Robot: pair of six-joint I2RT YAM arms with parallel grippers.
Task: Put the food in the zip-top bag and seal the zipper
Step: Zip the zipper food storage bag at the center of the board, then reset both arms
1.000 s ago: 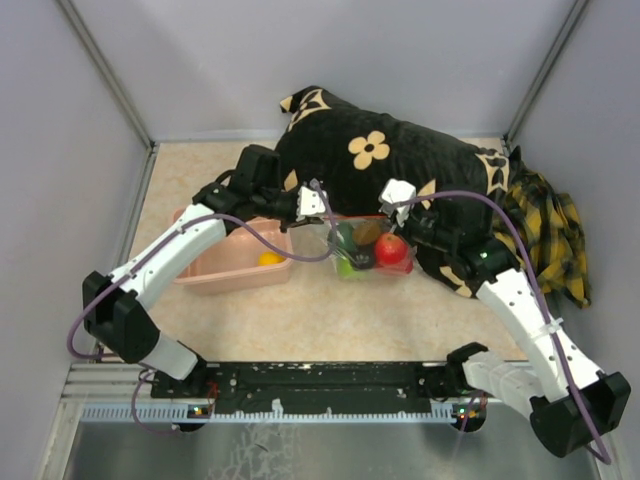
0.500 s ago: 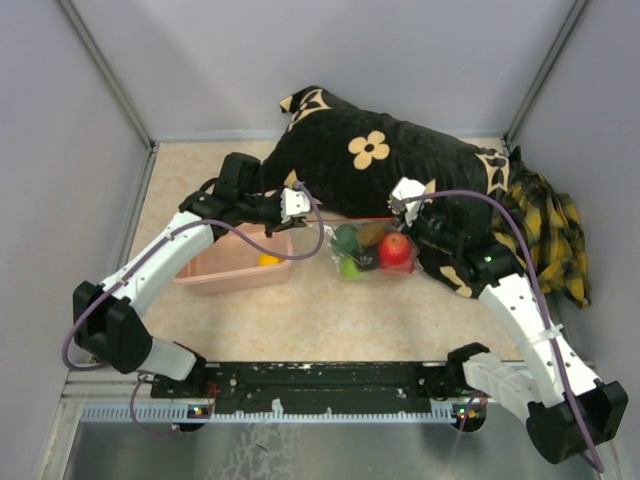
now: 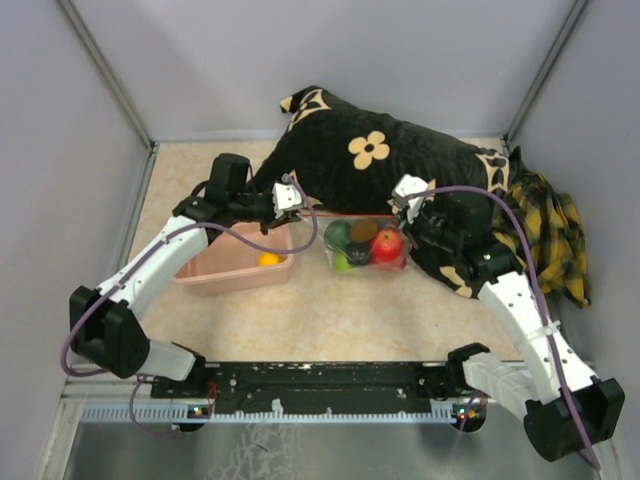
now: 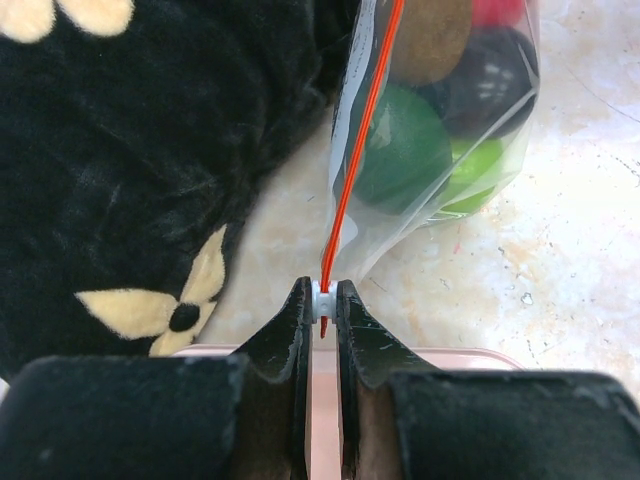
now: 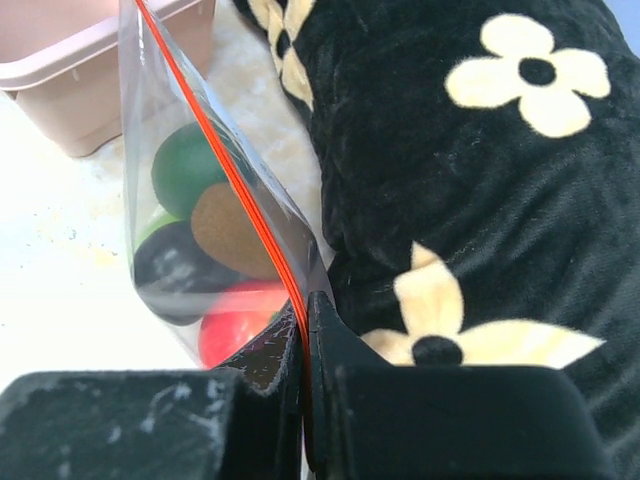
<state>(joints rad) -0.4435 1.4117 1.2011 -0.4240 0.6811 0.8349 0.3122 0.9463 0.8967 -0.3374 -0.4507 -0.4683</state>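
Note:
The zip-top bag [image 3: 366, 246] hangs between my two grippers, just right of the pink tub. It holds the food: a dark green piece [image 4: 400, 150], a light green one [image 4: 472, 178], a dark purple one [image 4: 485, 85], a brown one [image 5: 235, 235] and a red one [image 5: 240, 322]. The red-orange zipper [image 4: 358, 140] runs taut along the bag's top edge. My left gripper [image 4: 324, 292] is shut on the white slider at the zipper's left end, and it shows in the top view [image 3: 288, 195]. My right gripper [image 5: 305, 305] is shut on the bag's zipper edge at the right end, and it shows in the top view [image 3: 404, 198].
A pink tub [image 3: 215, 265] stands to the left of the bag with one yellow-orange piece [image 3: 268, 259] in it. A black flowered cushion [image 3: 390, 160] lies right behind the bag. A yellow-black plaid cloth [image 3: 550, 230] lies at the right wall.
My left gripper has moved left, away from the right gripper, with the slider in it. The bag has shifted slightly left. The right gripper has barely moved.

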